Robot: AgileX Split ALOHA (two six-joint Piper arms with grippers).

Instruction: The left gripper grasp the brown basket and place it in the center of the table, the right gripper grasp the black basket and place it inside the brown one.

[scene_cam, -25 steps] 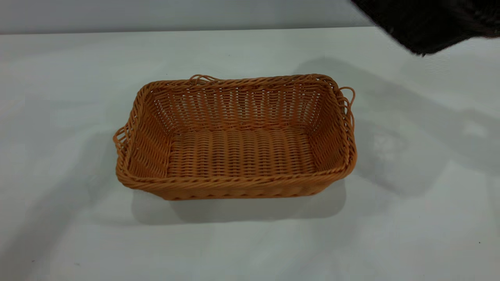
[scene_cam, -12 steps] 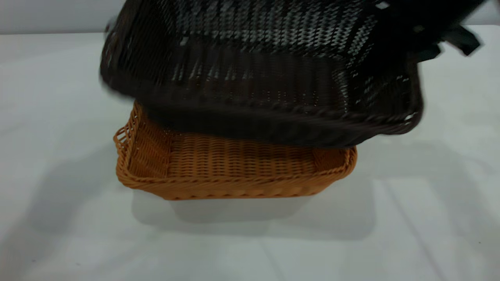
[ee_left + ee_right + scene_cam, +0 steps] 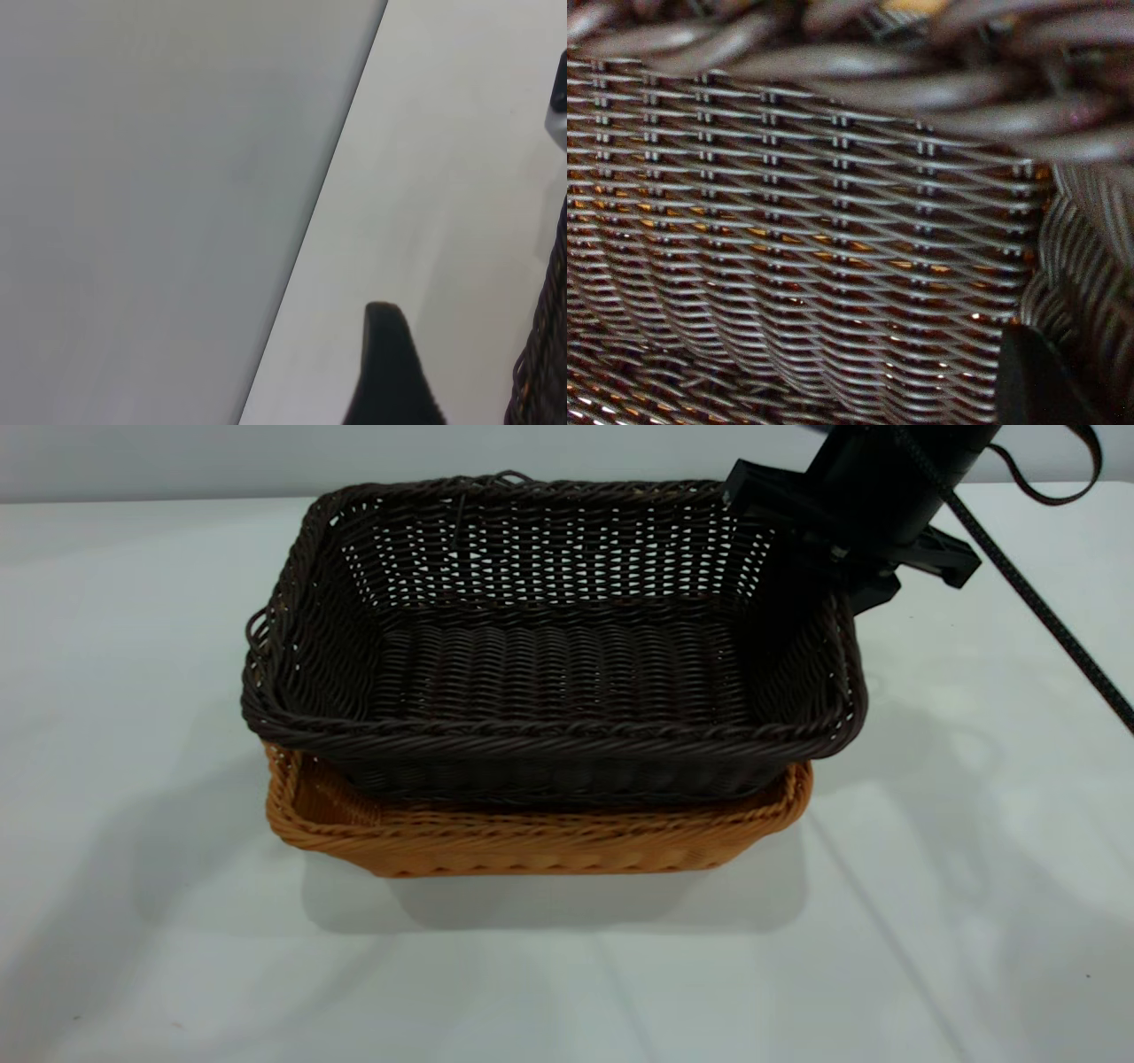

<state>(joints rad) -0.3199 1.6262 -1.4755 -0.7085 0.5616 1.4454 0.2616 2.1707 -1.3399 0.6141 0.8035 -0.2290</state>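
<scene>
Your black basket [image 3: 549, 646] sits nested in the brown basket [image 3: 532, 841] at mid-table [image 3: 133, 939], its rim riding above the brown rim and tilted slightly up on the left. Your right gripper [image 3: 819, 558] is at the basket's far-right corner, clamped on its wall. One left gripper finger [image 3: 390, 372] shows over bare table; the gripper is partly open.

no readable text, labels or numbers
</scene>
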